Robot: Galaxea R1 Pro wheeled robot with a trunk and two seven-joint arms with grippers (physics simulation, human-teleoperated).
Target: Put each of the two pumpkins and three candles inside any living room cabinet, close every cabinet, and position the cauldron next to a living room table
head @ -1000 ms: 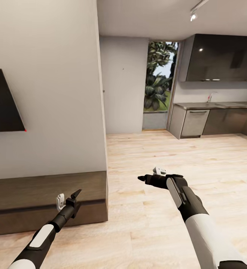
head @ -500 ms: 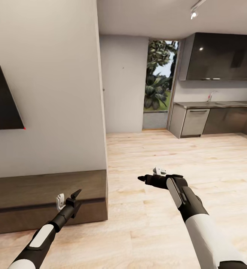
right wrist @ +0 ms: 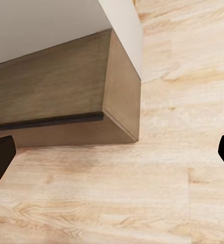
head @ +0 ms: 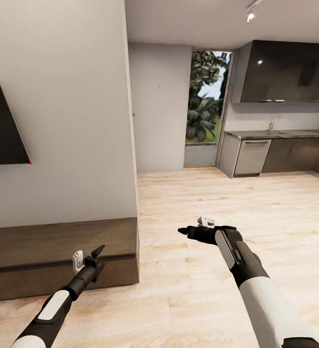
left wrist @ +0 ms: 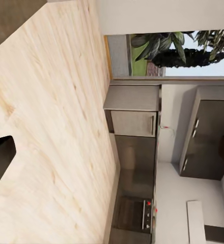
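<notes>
A long, low dark-brown cabinet (head: pixel 58 251) stands against the white wall at the lower left of the head view, its fronts flush and shut. My left gripper (head: pixel 88 256) hovers in front of the cabinet's right end, open and empty. My right gripper (head: pixel 194 226) is held over the wooden floor to the right of the cabinet, also open and empty. The right wrist view looks at the cabinet's end corner (right wrist: pixel 56 96) from between two widely spread black fingertips (right wrist: pixel 0 157). No pumpkin, candle, cauldron or table is in view.
A dark TV screen (head: pixel 2 125) hangs on the wall above the cabinet. The wall ends in a corner (head: pixel 130 145), with pale wooden floor (head: pixel 203 193) running on to a kitchen (head: pixel 280 154) at the back right and a glazed opening (head: pixel 205 106) with plants.
The whole head picture has shifted slightly, so the camera has moved a little. Both arms and grippers keep the same pose.
</notes>
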